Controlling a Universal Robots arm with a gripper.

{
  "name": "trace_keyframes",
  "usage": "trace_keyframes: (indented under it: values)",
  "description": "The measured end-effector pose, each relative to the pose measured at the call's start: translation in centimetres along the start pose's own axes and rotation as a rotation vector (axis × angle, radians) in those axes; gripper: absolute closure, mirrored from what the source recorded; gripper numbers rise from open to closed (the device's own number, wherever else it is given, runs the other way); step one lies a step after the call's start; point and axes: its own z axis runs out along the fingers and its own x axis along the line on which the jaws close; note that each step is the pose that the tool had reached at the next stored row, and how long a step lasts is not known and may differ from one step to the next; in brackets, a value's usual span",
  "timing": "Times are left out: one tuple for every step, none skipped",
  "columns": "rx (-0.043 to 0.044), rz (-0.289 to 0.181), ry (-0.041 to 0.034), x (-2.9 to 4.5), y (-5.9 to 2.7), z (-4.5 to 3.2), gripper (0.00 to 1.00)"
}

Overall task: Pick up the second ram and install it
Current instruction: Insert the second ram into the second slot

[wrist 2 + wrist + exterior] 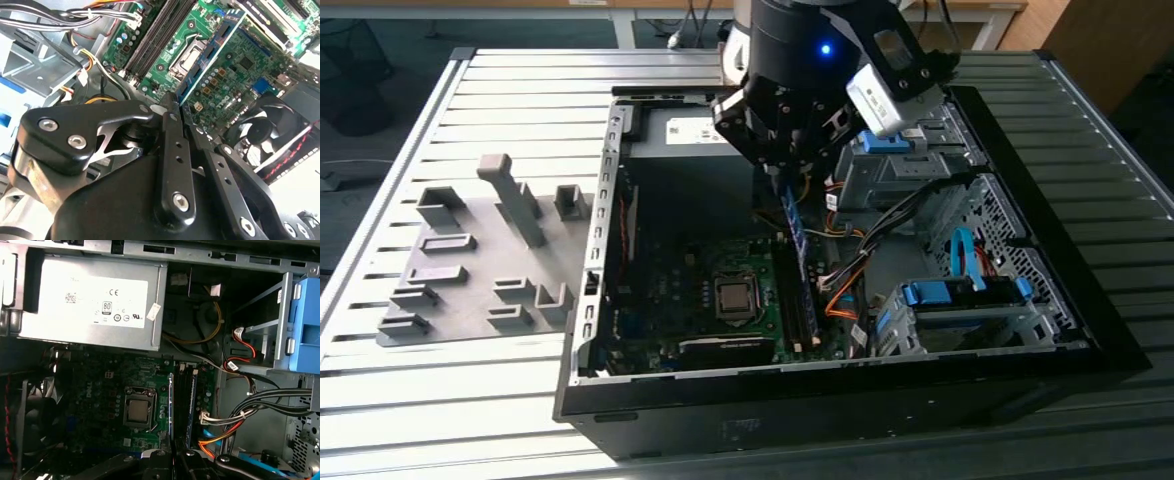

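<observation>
Your pincer (781,172) pinches the second ram (798,262) edge-on above the motherboard (707,300) slots (right of the processor socket): pickup done, seating apparently not finished.

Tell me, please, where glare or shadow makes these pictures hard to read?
In the exterior view, daylight glares off the ribbed metal table, while the black gripper is dark; in the first wrist view, the grey power supply is bright and the green motherboard shadowed.

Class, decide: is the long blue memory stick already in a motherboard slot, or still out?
Out: the long blue memory stick hangs clamped in the black hand above the green motherboard. Its lower edge may touch a slot; cannot tell.
</observation>
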Motion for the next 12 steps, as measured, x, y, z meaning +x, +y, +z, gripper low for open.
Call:
trace_keyframes:
  values:
    - [0.0, 0.001, 0.0, -0.1, -0.04, 0.19, 0.86]
    - [0.0, 0.002, 0.0, -0.21, -0.07, 0.38, 0.86]
    - [0.0001, 0.003, 0.0001, -0.3, -0.09, 0.55, 0.86]
    - [0.0001, 0.004, 0.0001, -0.36, -0.1, 0.74, 0.86]
    - [0.0001, 0.004, 0.0001, -0.39, -0.1, 0.92, 0.86]
    - [0.0, 0.005, 0.0001, -0.41, -0.1, 1.09, 0.86]
    - [0.0, 0.005, 0.0001, -0.41, -0.09, 1.19, 0.86]
    - [0.0001, 0.005, 0.0002, -0.42, -0.09, 1.21, 0.86]
    - [0.0002, 0.005, 0.0002, -0.42, -0.1, 1.21, 0.86]
    - [0.0003, 0.005, 0.0002, -0.42, -0.1, 1.21, 0.86]
    - [0.0002, 0.005, 0.0002, -0.42, -0.1, 1.22, 0.86]
    - [0.0, 0.005, 0.0001, -0.42, -0.1, 1.23, 0.86]
